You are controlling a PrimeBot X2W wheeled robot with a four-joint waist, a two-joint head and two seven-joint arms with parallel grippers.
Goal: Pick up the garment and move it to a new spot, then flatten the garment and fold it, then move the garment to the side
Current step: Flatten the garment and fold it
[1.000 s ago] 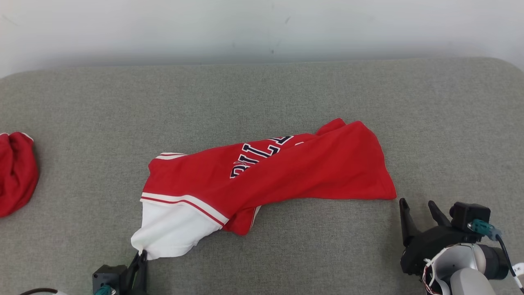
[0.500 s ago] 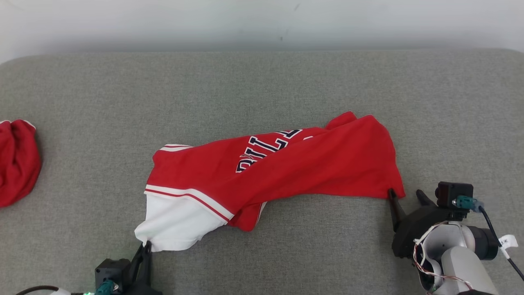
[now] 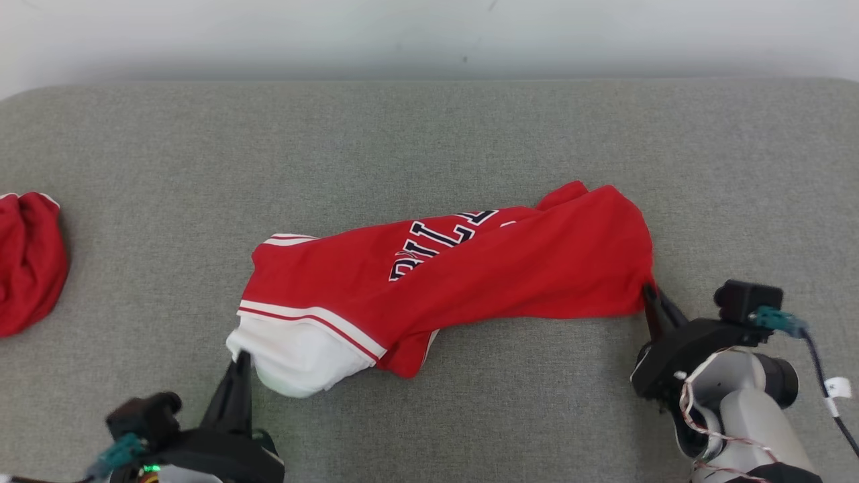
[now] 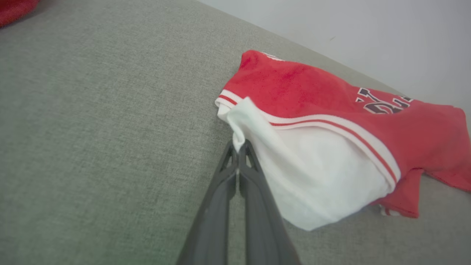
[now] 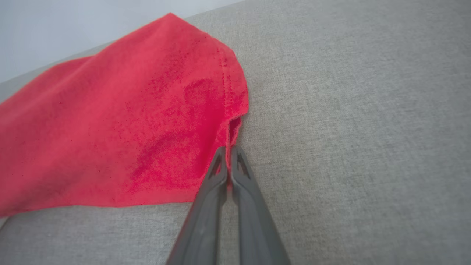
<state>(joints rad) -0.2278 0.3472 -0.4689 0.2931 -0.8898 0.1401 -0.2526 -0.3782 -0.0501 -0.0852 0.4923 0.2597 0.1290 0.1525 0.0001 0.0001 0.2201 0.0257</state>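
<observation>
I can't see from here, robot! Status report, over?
Left gripper shut on jersey, white corner. Right gripper shut on red hem. Other red cloth far left, apart.

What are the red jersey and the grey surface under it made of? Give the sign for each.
Red jersey: apparently a soft knit, perhaps cotton; matte, faintly fuzzy, drapes in creases, stitched hem. Grey surface: probably woven upholstery cloth; matte, with visible flecked weave.

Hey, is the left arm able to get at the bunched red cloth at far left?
Probably not now: the left pincer is shut on the jersey, though nothing blocks the red cloth.
</observation>
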